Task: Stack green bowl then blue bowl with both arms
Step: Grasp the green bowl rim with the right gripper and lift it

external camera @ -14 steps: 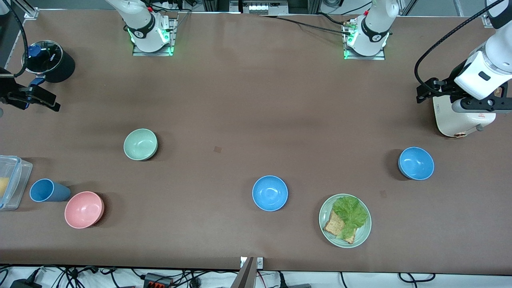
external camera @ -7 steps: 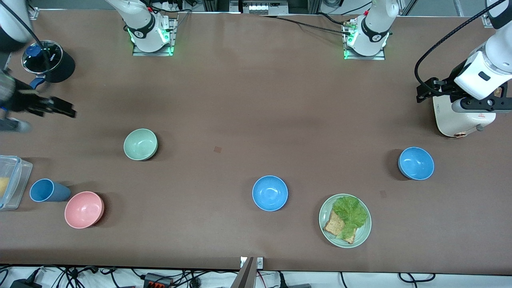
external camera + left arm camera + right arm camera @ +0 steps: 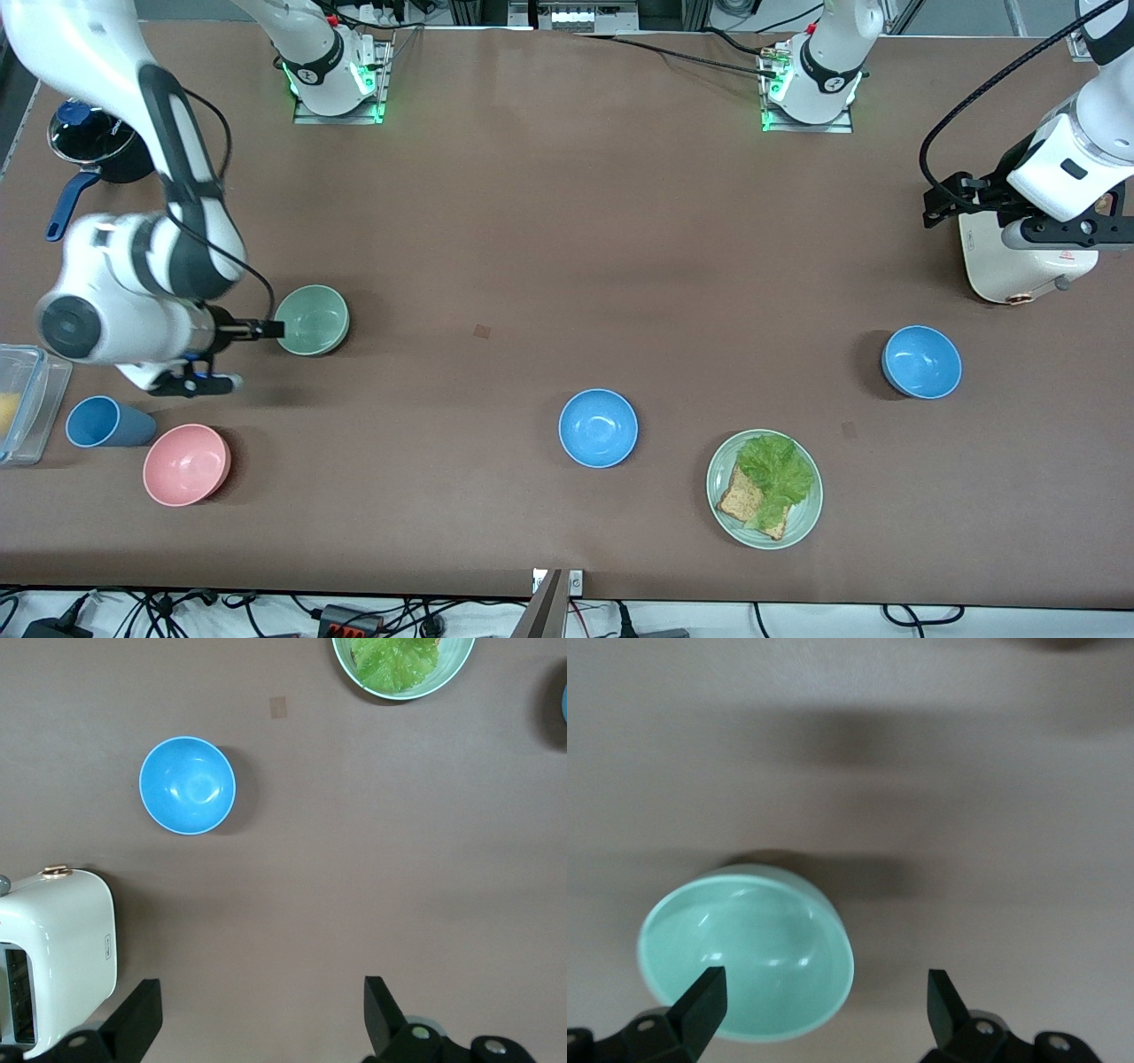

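one green bowl (image 3: pixel 311 320) sits upright on the desk (image 3: pixel 532 230) toward the right arm's end, farther from the front camera than the pink bowl (image 3: pixel 187 464) and blue cup (image 3: pixel 108 423). the right end effector (image 3: pixel 270 330) is still well above it, moving down, fingers spread apart and grasping nothing; in the right wrist view one finger (image 3: pixel 700 1001) overlaps the bowl's rim while the other (image 3: pixel 943 1001) is over bare desk, so the bowl is off-centre between them. if it clenches like this, it will close on air above the bowl; it must first come down and line up with the rim. two blue bowls lie well apart: one (image 3: pixel 598 428) near the middle, beside the green plate (image 3: pixel 764 489) of lettuce and toast, another (image 3: pixel 921 361) near the toaster (image 3: pixel 1019 261). the left end effector (image 3: pixel 952 199) waits over the toaster's end of the desk, released and wide. choosing between look-alike bowls could leave both arms converging and colliding at the stack.
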